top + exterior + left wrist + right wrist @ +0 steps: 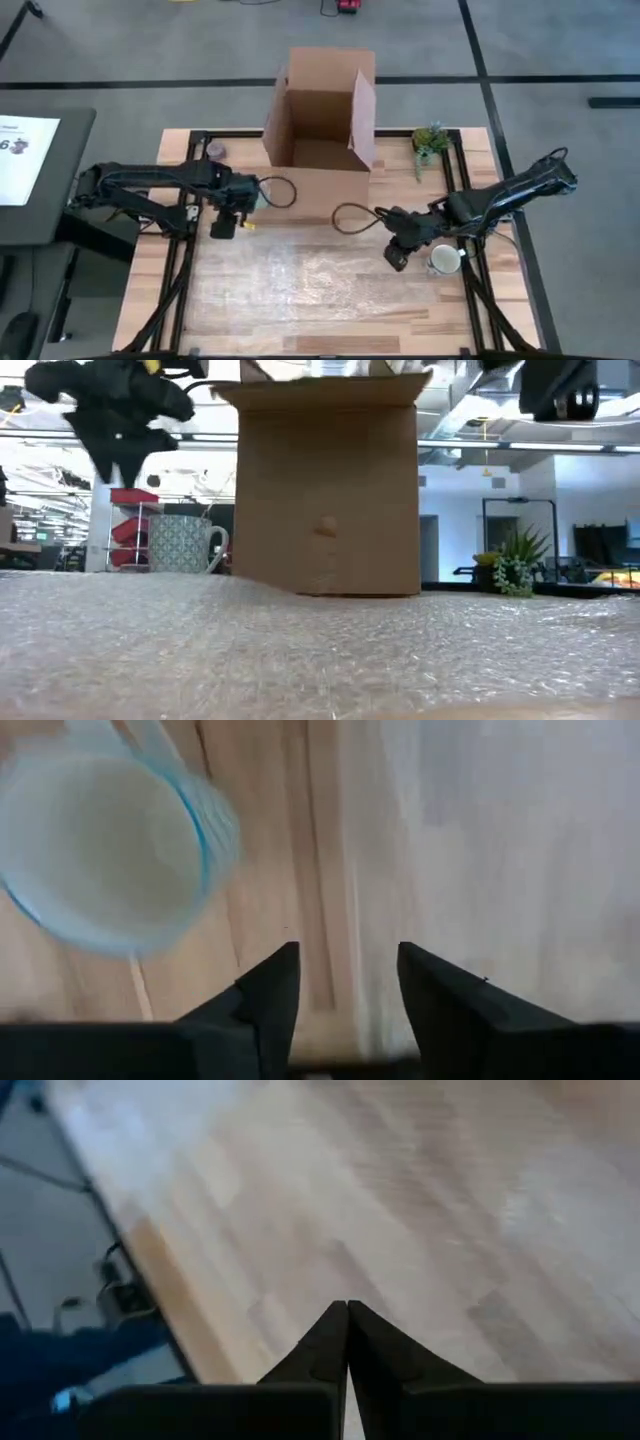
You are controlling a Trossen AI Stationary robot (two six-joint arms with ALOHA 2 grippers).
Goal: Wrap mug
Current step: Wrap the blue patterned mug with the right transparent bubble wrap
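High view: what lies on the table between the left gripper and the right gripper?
The bubble wrap sheet lies between the left gripper and the right gripper; the high view shows it.

An open cardboard box [322, 115] is sitting at the back edge of the wooden desk [300, 320], flaps standing up. Just to the right of it a small green plant [430, 142] is sitting near the desk's corner. A small round purplish thing [216, 151] is lying left of the box, can't tell what it is.
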